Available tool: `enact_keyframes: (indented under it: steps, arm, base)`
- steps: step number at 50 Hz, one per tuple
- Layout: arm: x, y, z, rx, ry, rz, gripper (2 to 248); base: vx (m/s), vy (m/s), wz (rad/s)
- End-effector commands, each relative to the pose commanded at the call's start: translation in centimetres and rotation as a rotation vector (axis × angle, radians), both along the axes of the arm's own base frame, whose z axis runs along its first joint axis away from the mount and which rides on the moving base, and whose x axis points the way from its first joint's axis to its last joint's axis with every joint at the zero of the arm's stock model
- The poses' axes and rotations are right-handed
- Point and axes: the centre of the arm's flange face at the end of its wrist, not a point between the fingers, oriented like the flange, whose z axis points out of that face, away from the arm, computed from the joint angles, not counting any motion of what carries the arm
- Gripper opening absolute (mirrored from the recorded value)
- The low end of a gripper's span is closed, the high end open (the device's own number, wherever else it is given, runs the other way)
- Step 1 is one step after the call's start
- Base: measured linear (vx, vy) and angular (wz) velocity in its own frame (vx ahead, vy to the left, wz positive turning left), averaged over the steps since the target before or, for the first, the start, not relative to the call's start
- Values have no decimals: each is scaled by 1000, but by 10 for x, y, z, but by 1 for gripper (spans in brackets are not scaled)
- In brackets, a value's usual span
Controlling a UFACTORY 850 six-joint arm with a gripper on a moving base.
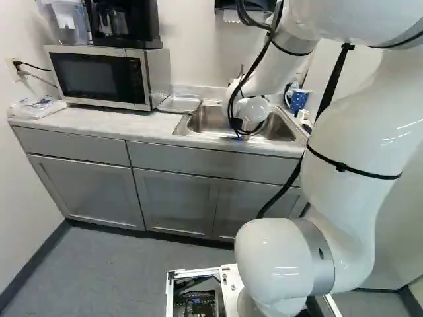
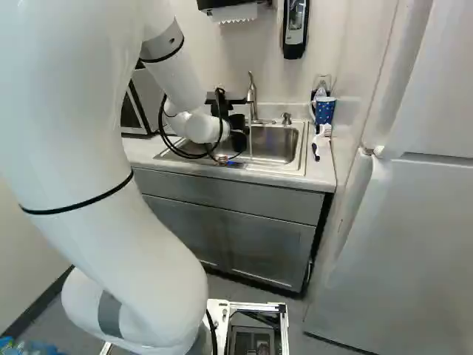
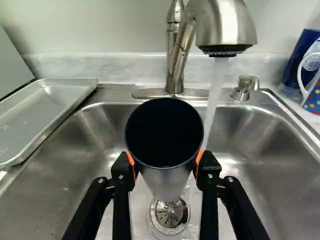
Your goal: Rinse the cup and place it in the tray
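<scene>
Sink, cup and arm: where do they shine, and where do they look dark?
Wrist view: the sink shows bright streaks on its steel, while the cup looks dark inside, whether from shadow or colour I cannot tell; left base view: small white glints on the arm; right base view: the sink gleams in patches.
</scene>
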Motion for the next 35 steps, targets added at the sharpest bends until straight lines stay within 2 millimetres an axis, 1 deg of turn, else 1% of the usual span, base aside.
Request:
enact_keyframes:
  steps: [23,35]
  arm:
    - [-17,-25,0,0,2,-56,124]
    - [-15,-33,0,0,2,-70,124]
  base:
    - [0,0,0]
    - [0,0,0]
